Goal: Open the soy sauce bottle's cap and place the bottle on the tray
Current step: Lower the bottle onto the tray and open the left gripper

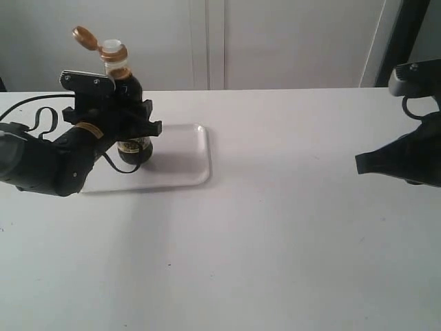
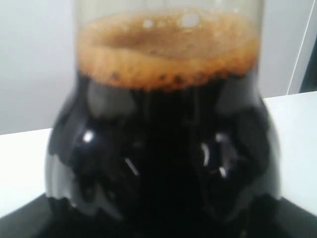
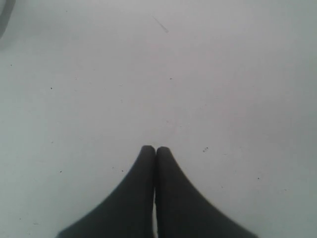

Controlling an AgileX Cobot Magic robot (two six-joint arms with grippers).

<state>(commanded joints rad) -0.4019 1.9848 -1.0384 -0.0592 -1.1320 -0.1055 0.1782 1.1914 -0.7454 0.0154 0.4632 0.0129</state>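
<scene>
The soy sauce bottle (image 1: pixel 134 146) stands upright over the left part of the white tray (image 1: pixel 186 155), base at or just above it. Its orange-gold cap (image 1: pixel 84 36) is flipped open and back, baring the white spout (image 1: pixel 112 49). My left gripper (image 1: pixel 134 124) is shut on the bottle's body. In the left wrist view the bottle (image 2: pixel 163 148) fills the frame, dark liquid with brown foam on top, and the fingers (image 2: pixel 25 223) show only as dark corners. My right gripper (image 3: pixel 155 148) is shut on nothing, raised over the bare table, far right (image 1: pixel 362 164).
The white table (image 1: pixel 275 241) stretches between the tray and the right arm. A pale wall stands behind the table's far edge, and a dark upright post (image 1: pixel 406 41) rises at the back right.
</scene>
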